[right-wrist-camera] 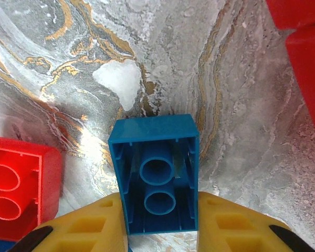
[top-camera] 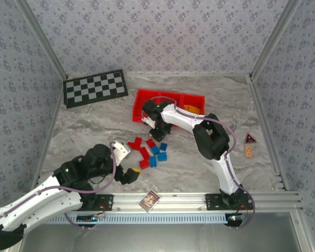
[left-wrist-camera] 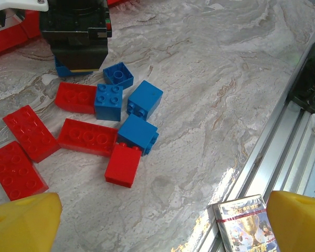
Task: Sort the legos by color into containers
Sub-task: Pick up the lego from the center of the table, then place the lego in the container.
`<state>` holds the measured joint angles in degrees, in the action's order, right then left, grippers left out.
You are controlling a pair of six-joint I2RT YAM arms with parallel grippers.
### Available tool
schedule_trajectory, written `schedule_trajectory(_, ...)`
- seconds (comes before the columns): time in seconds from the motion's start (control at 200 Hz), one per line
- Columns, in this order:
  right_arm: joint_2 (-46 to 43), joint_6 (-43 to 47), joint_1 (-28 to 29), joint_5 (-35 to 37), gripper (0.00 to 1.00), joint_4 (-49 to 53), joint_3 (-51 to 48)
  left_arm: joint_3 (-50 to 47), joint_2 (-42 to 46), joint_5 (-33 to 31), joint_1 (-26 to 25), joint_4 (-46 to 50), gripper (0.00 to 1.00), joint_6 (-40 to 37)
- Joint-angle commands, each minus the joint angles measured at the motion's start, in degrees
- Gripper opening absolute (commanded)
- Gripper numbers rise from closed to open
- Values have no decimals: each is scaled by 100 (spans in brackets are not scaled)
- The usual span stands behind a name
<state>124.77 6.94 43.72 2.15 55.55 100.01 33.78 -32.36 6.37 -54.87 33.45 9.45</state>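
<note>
Several loose legos (left-wrist-camera: 89,137) crowd the right end effector (right-wrist-camera: 160,223) clamped on a blue brick (right-wrist-camera: 153,157); left end effector (left-wrist-camera: 160,223) gapes wide

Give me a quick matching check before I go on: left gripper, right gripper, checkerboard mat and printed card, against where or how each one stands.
1. left gripper
2. right gripper
3. checkerboard mat
4. printed card

A. at the near edge of the table
B. closed on a blue brick
C. in the far left corner
D. jaws wide, nothing between them

Pairs: 1-D, 2-B, 3-C, 4-A.
</note>
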Motion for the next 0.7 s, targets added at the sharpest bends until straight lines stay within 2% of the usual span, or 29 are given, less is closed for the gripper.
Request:
schedule_trajectory(0.0, -140, 22, 75, -16, 31, 325, 182, 23, 19, 15, -41, 54, 100, -66)
schedule_trajectory(0.19, -562, -32, -1, -45, 31, 535, 505, 23, 52, 10, -41, 49, 100, -66)
schedule_trajectory(0.405, -911, -299, -355, -50, 32, 693, 1115, 23, 72, 5, -41, 45, 100, -75)
schedule_trajectory(0.575, -460, -664, -726, 486, 31, 1057, 2032, 23, 72, 10, -51, 39, 100, -67)
schedule_trajectory(0.695, 229, -954, -962, 443, 31, 1476, 2869, 23, 97, -31, -53, 48, 100, -66)
